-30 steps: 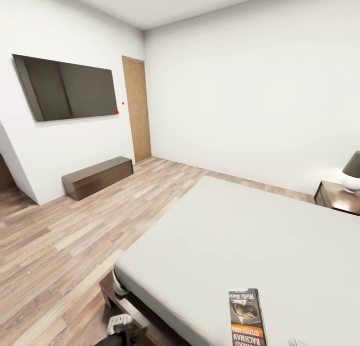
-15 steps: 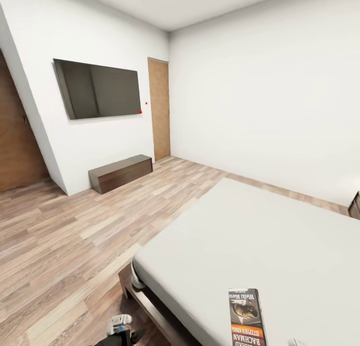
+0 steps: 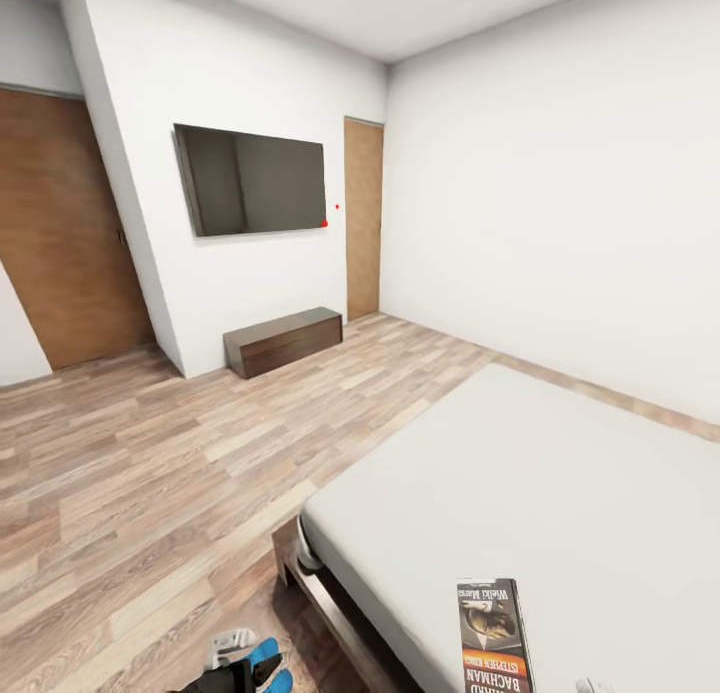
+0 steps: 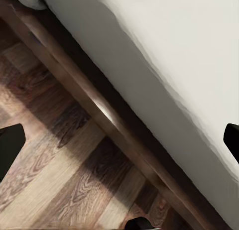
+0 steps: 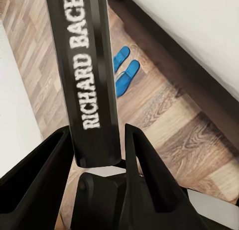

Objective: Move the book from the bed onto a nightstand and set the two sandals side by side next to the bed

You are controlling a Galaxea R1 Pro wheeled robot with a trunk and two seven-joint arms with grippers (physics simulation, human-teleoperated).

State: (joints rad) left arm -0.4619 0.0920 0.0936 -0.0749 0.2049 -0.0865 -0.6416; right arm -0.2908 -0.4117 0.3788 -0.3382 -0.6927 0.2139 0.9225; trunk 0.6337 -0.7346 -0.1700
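Head view first: the thin dark paperback with the orange band and white lettering (image 3: 495, 635) sits at the bottom of the frame over the pale grey mattress of the low dark-framed bed (image 3: 560, 493), long axis running away from the robot. No reddish nightstand shows here, just the black wall-mounted TV (image 3: 255, 178), the long low dark brown bench (image 3: 284, 340) under it and two brown wooden doors. A bit of bright blue sandal (image 3: 265, 663) peeks out down by the floor.

Left wrist view: the left gripper (image 4: 119, 140) hangs over the bed's dark wooden side rail and the plank floor, its black fingertips wide apart at the frame edges, nothing between them.

Right wrist view: the right gripper (image 5: 97, 150) is clamped on the book, spine "RICHARD BACH…" running straight out along the fingers. Beyond it, both blue flip-flops (image 5: 123, 71) lie side by side on the floor near the bed frame.

My guess is the right arm carries the book, so the robot has to find a nightstand.
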